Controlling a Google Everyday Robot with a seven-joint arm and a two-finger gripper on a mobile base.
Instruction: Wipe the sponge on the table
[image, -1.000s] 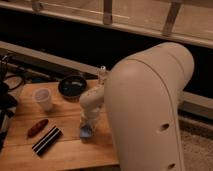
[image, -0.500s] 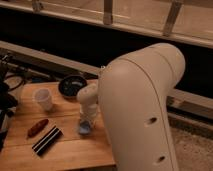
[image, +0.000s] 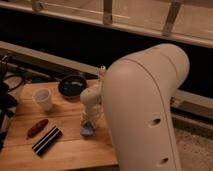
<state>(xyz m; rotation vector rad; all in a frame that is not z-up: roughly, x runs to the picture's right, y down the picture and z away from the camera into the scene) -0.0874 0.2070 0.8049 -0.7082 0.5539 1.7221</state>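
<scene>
The sponge is a small blue-grey pad lying on the table, a light wooden butcher-block top, near its middle. My gripper reaches straight down from the pale wrist and is shut on the sponge, holding it against the wood. The large cream arm shell fills the right half of the view and hides the table's right side.
A white cup stands at the back left, with a black bowl behind the wrist. A reddish-brown sausage shape and a black-and-white striped bar lie front left. Dark equipment borders the table's left edge.
The big arm shell has hardly moved and covers about as much of the table. The gripper and the sponge have stayed almost in the same spot.
</scene>
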